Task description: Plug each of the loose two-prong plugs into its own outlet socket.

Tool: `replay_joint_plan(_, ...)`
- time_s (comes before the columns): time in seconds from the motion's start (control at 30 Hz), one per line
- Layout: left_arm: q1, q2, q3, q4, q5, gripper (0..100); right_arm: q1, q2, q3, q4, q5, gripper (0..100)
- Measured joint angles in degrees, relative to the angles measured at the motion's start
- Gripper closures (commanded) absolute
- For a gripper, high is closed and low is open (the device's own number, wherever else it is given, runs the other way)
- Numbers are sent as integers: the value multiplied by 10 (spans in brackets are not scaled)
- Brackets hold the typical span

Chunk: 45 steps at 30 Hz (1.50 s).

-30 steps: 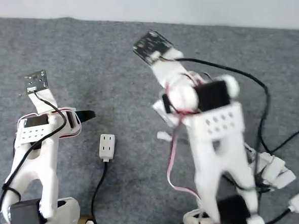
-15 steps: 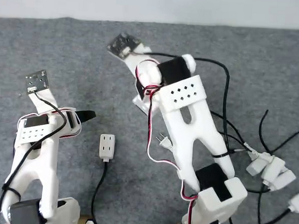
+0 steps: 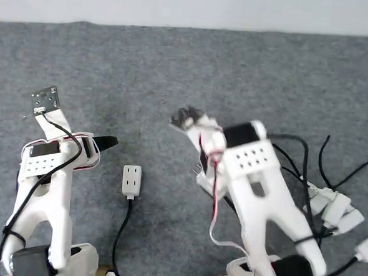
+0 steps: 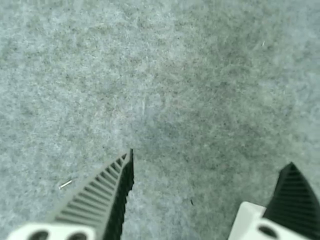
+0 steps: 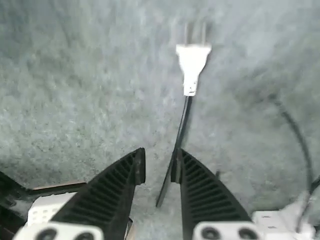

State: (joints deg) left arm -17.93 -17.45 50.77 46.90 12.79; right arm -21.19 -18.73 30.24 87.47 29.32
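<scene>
On the grey carpet (image 5: 75, 75) just ahead of my right gripper (image 5: 158, 167) lies a white two-prong plug (image 5: 193, 56), loose. I judge the job barely begun: the outlet socket (image 3: 131, 180) beside my left arm has nothing in it. The plug lies flat, its long axis in line with its black cord (image 5: 181, 125). Its prongs point away from me and the cord trails back between my right jaws, which stand slightly apart and clamp nothing. My left gripper (image 4: 210, 160) hangs over bare carpet, jaws wide apart
</scene>
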Motion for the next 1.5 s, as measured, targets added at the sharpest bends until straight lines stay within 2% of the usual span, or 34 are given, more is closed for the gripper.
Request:
replay_joint_plan(0.2, 0, 0, 9, 0, 0, 581, 95, -11, 136, -50, 105, 893)
replay_joint_plan(0.37, 0, 0, 9, -11, 0, 581, 189, -18, 155, -52, 210, 893)
replay_joint_plan(0.47, 0, 0, 9, -11, 0, 581, 205, -18, 156, -53, 238, 885)
replay_joint_plan(0.6, 0, 0, 9, -11, 0, 581, 200, -18, 183, -73, 257, 816)
replay_joint_plan(1.1, 0, 0, 9, -11, 0, 581, 178, -20, 295, -227, 245, 819)
replay_joint_plan(1.23, 0, 0, 9, -11, 0, 581, 178, -24, 300, -235, 244, 820)
replay_joint_plan(1.3, 0, 0, 9, -11, 0, 581, 181, -24, 300, -240, 244, 858)
replay_joint_plan(1.4, 0, 0, 9, -11, 0, 581, 196, -24, 300, -246, 244, 979)
replay_joint_plan(1.5, 0, 0, 9, -11, 0, 581, 206, -24, 300, -255, 244, 980)
